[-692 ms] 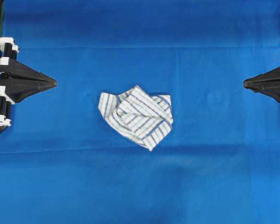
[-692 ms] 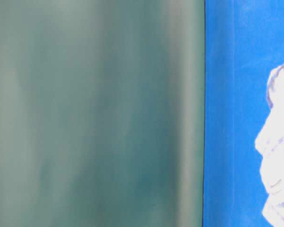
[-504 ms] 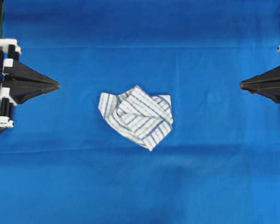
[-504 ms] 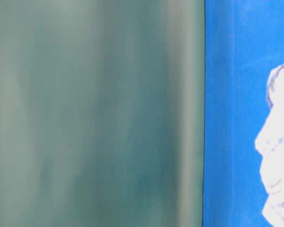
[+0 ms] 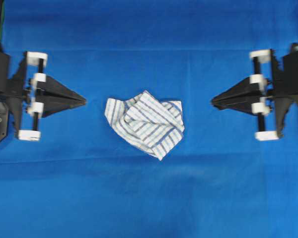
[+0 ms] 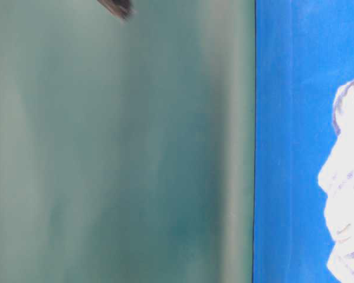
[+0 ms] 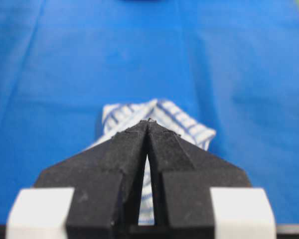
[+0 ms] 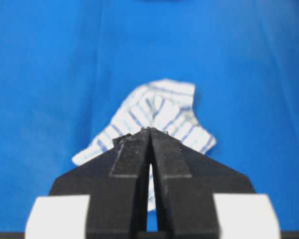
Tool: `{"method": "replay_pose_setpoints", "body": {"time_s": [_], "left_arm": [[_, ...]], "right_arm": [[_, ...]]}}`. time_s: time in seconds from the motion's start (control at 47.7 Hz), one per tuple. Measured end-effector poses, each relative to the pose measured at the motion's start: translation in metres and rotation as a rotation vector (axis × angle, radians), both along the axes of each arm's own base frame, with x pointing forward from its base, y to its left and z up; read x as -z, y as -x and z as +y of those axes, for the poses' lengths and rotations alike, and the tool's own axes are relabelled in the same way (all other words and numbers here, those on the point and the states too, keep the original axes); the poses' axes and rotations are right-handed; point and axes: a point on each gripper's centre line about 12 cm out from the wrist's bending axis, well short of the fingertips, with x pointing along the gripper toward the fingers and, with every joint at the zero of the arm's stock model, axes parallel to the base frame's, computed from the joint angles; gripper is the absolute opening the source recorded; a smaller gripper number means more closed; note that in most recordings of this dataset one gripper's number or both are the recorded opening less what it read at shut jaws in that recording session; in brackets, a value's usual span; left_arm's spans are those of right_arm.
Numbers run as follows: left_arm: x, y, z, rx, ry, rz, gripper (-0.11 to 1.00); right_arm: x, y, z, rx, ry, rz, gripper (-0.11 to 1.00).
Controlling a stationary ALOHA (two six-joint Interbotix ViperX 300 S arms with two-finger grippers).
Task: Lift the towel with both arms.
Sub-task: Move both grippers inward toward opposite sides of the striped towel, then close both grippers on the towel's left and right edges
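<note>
The towel (image 5: 145, 123), white with thin blue and grey stripes, lies crumpled on the blue cloth at the centre of the overhead view. It also shows in the left wrist view, towel (image 7: 187, 124), in the right wrist view, towel (image 8: 157, 107), and at the right edge of the table-level view, towel (image 6: 345, 188). My left gripper (image 5: 84, 100) is shut and empty, its tip a short way left of the towel. On the other side my right gripper (image 5: 213, 102) is shut and empty, a little right of the towel. In both wrist views the tips meet: left gripper (image 7: 148, 121), right gripper (image 8: 149, 130).
A plain blue cloth (image 5: 149, 198) covers the whole table under the towel. In the table-level view a dull green wall (image 6: 118, 153) fills the left side, with a dark blurred part of an arm (image 6: 115, 7) at the top edge.
Both arms have moved inward toward the towel, so more of each gripper shows. A dark arm part has entered the top of the table-level view. The towel has not moved.
</note>
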Motion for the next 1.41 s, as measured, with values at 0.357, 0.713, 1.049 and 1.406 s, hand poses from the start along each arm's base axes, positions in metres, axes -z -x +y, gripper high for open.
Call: {"method": "replay_pose_setpoints", "body": {"time_s": [0.357, 0.713, 1.049, 1.406], "left_arm": [[0.051, -0.033, -0.003, 0.007, -0.003, 0.239, 0.74], [0.111, -0.063, -0.009, 0.023, -0.011, 0.449, 0.87], [0.151, -0.085, -0.018, 0.048, -0.023, 0.523, 0.87], [0.17, -0.093, -0.022, 0.056, -0.028, 0.558, 0.74]], "right_arm": [[0.051, -0.059, 0.013, -0.033, 0.0, 0.249, 0.4], [0.109, -0.085, 0.033, -0.074, 0.005, 0.424, 0.6], [0.146, -0.092, 0.042, -0.073, -0.021, 0.476, 0.6], [0.166, -0.1, 0.044, -0.073, -0.02, 0.496, 0.58]]}}
